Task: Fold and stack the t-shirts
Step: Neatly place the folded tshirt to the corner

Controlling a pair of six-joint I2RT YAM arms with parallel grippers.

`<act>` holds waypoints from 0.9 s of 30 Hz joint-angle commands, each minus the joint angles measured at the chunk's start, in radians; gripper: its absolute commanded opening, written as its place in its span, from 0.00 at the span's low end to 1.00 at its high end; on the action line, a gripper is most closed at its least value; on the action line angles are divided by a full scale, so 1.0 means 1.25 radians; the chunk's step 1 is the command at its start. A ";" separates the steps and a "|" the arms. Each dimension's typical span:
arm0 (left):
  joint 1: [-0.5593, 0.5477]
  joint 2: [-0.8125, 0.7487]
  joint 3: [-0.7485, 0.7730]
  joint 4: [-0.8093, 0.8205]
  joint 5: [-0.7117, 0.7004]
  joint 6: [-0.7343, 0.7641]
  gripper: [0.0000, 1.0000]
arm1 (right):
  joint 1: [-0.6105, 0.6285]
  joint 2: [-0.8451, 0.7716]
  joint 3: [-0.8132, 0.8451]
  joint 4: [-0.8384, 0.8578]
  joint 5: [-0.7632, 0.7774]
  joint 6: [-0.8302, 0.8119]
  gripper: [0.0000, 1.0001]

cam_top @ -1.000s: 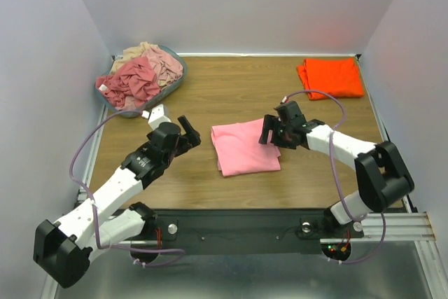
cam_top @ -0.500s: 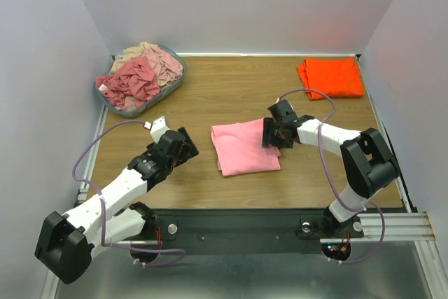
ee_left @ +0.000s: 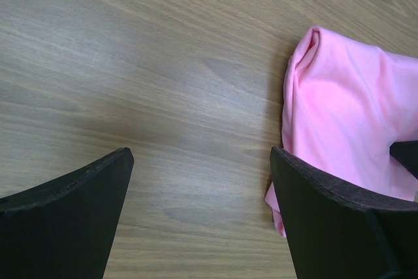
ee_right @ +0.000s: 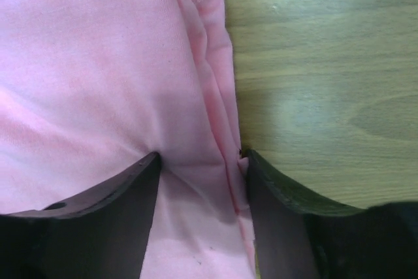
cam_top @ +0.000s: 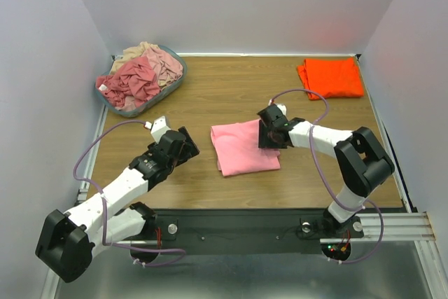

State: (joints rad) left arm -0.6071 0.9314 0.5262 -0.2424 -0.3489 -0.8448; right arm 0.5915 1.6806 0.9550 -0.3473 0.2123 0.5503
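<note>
A folded light pink t-shirt (cam_top: 241,148) lies in the middle of the wooden table. My right gripper (cam_top: 267,134) is down on its right edge. In the right wrist view the gripper (ee_right: 201,156) has its jaws drawn in around a puckered fold of the pink cloth (ee_right: 98,63), one finger on the shirt, the other at its edge. My left gripper (cam_top: 189,141) is open and empty just left of the shirt. In the left wrist view the gripper (ee_left: 201,155) is over bare wood, with the shirt (ee_left: 346,109) to its right. A folded bright orange t-shirt (cam_top: 330,77) lies at the back right.
A grey-blue oval basket (cam_top: 112,106) at the back left holds crumpled dusty rose and beige shirts (cam_top: 140,75). White walls close in the table on three sides. The arm bases and a black rail run along the near edge.
My right gripper has lowered onto the pink shirt's right edge. My left arm drew back slightly toward the near left; its gripper stays open.
</note>
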 commanded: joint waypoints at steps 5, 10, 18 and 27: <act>0.003 -0.033 -0.017 0.004 -0.025 -0.010 0.98 | 0.050 0.123 -0.023 -0.003 0.003 0.074 0.47; 0.005 -0.043 -0.017 -0.004 -0.034 -0.016 0.98 | 0.048 0.145 -0.009 -0.003 0.058 0.075 0.30; 0.006 -0.080 -0.012 -0.037 -0.053 -0.019 0.98 | 0.034 0.133 0.096 -0.001 0.161 -0.012 0.08; 0.008 -0.098 -0.009 -0.059 -0.073 -0.027 0.98 | -0.068 0.126 0.243 0.001 0.306 -0.258 0.00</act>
State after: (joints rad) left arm -0.6003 0.8249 0.5144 -0.3008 -0.3950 -0.8696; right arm 0.5804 1.8408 1.1797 -0.3294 0.4576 0.3958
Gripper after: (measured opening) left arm 0.985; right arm 0.180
